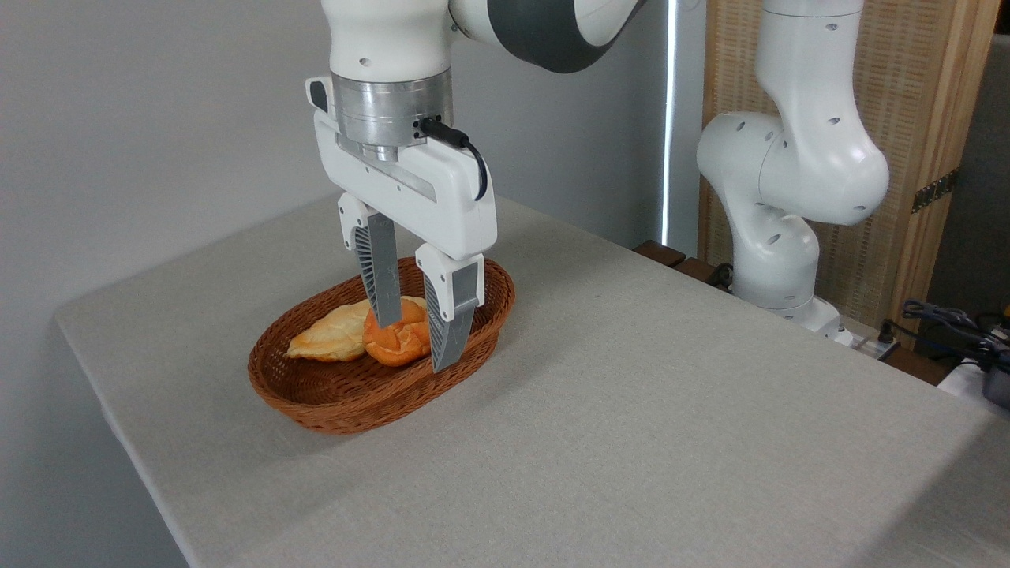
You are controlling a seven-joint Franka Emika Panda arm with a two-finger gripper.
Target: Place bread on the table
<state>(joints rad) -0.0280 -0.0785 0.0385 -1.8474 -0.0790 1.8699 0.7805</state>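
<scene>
The hand (pixel 416 343) hangs above the wicker basket (pixel 331 410), its fingers apart over the orange bread (pixel 398 341), not visibly clamped. The pale loaf (pixel 331 335) touches the bread beyond the far finger; closing lower down could nudge it or squeeze off-centre, dropping the bun before the worktop (pixel 631 410).

A lab: cloth-covered table (pixel 631 410), plain grey wall (pixel 158 118), loose cables (pixel 947 315).
</scene>
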